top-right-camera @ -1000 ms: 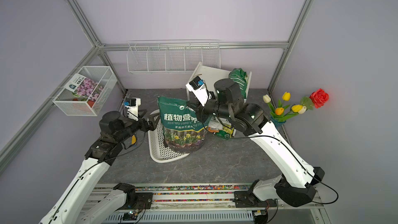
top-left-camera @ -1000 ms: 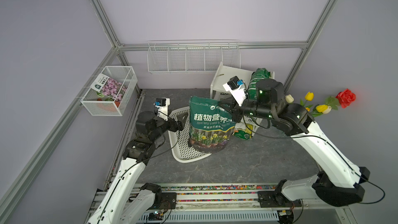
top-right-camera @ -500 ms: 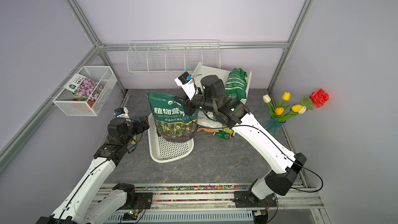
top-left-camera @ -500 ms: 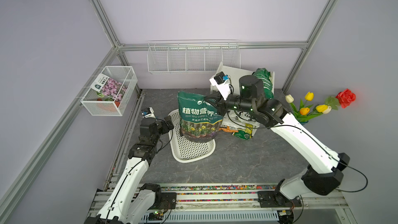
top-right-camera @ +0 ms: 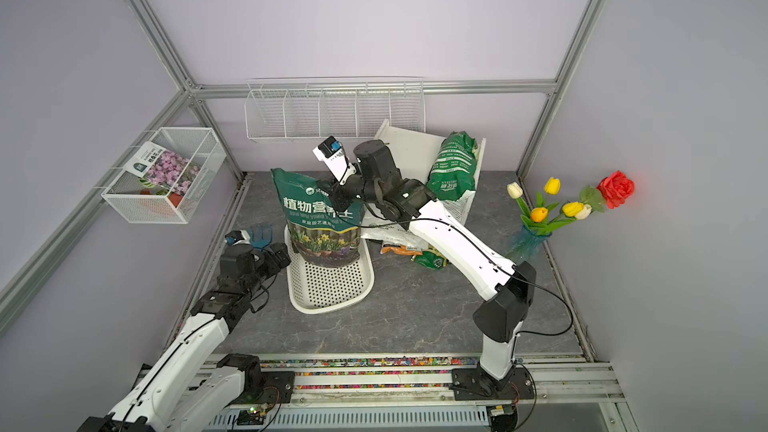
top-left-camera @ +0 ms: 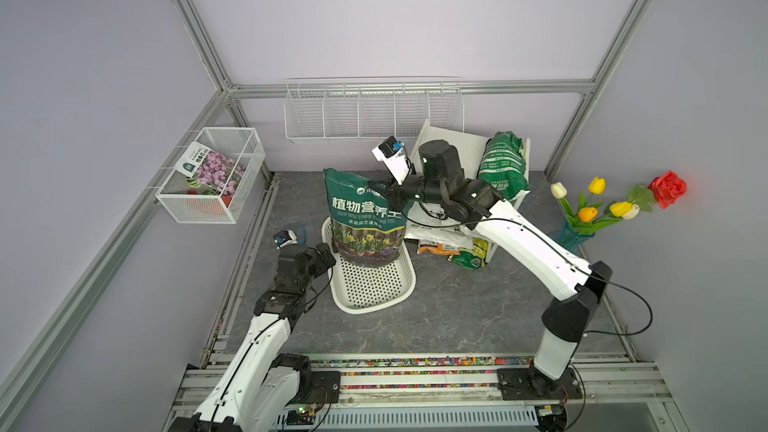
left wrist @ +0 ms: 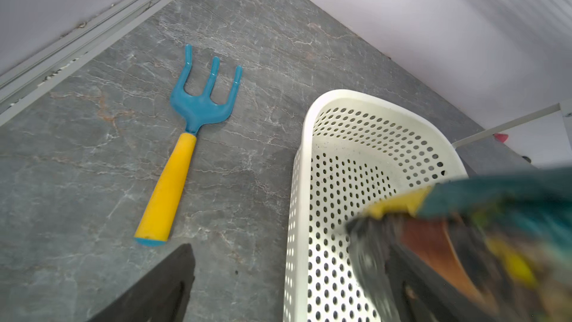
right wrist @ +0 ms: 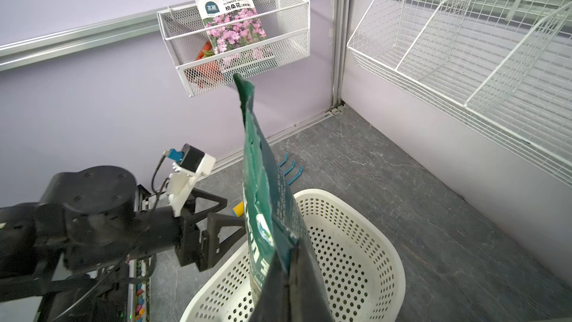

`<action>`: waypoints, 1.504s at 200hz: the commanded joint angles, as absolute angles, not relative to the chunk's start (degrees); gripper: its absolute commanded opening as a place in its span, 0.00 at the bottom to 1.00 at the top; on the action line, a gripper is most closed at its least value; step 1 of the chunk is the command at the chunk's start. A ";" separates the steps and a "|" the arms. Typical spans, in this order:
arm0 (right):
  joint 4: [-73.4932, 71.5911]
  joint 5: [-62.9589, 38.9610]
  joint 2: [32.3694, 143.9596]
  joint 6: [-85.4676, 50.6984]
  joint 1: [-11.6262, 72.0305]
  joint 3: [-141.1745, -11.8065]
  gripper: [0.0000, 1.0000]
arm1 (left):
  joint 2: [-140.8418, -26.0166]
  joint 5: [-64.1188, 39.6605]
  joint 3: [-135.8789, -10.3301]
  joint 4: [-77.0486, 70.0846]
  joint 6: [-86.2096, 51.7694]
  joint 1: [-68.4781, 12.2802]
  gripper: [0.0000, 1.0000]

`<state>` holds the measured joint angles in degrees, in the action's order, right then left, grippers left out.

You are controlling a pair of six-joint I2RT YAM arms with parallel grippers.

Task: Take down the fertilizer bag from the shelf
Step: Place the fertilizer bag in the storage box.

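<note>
Fertilizer bag (top-left-camera: 365,218) hangs clamped in right gripper (top-left-camera: 392,201) over white basket (top-left-camera: 376,286), left gripper (top-left-camera: 327,254) spread wide

Your lab test cell, dressed as a garden corner
You see aluminium frame (top-left-camera: 193,31), lilac panels (top-left-camera: 395,14) and a base rail (top-left-camera: 415,380); seed packet (top-left-camera: 210,166) and flowers (top-left-camera: 598,205) give the garden theme.

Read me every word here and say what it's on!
"植物营养土": big white letters on the dark green flower-printed fertilizer bag.
"FLOWERS SEED" and "格桑花": white seed packet with pink flowers in the white mesh box basket.
Light green sack on the white shelf, white bags beneath: too small to read.
</note>
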<state>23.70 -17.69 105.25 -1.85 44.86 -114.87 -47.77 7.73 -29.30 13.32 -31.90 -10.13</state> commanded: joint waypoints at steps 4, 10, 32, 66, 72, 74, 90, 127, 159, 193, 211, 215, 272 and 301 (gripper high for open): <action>9.12 -18.55 105.61 0.66 44.76 -121.19 0.00 | -45.21 8.75 -29.18 14.10 -33.09 -9.91 1.00; 9.14 -18.42 106.38 1.30 44.78 -121.84 0.00 | -45.02 8.49 -29.12 14.23 -33.05 -9.91 1.00; 9.48 -18.31 109.20 2.54 44.49 -125.20 0.00 | -45.11 7.68 -28.39 14.52 -33.85 -9.87 1.00; 10.38 -20.39 113.64 3.64 44.03 -130.17 0.00 | -46.03 5.84 -26.95 13.87 -35.55 -9.88 1.00; 10.37 -20.50 114.20 4.29 44.05 -130.54 0.00 | -46.13 5.50 -26.69 13.69 -35.67 -9.88 1.00; 10.42 -20.44 114.38 4.65 44.04 -130.63 0.00 | -46.27 5.40 -26.60 13.64 -35.75 -9.85 1.00; 10.40 -19.63 115.81 7.23 43.95 -131.61 0.00 | -46.84 4.58 -26.33 13.22 -35.88 -9.87 1.00; 10.46 -20.16 120.12 7.66 42.38 -137.01 0.00 | -48.92 3.11 -26.30 12.21 -35.90 -9.86 1.00; 8.67 -21.51 122.86 7.16 41.92 -137.90 0.00 | -51.85 1.16 -27.08 11.06 -36.37 -9.90 1.00; 9.87 -21.21 126.53 8.52 41.88 -137.82 0.00 | -55.23 -1.38 -31.14 12.99 -36.01 -9.91 1.00; 8.69 -19.58 127.86 8.06 41.86 -136.88 0.00 | -56.07 -2.04 -32.46 13.23 -35.68 -9.93 0.99; 7.92 -19.32 128.09 7.86 41.84 -136.53 0.00 | -56.06 -2.03 -32.72 13.31 -35.61 -9.89 1.00; 5.41 -17.24 128.57 5.56 41.92 -135.60 0.75 | -55.52 -3.57 -34.41 13.20 -34.19 -9.91 1.00; 5.81 -16.87 124.33 6.58 41.86 -132.30 0.89 | -56.87 -5.18 -35.28 12.77 -34.29 -9.91 1.00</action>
<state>7.99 -17.72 129.14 6.17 41.98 -134.76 -55.92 -3.11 -33.19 12.73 -35.29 -10.13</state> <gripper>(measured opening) 0.860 0.996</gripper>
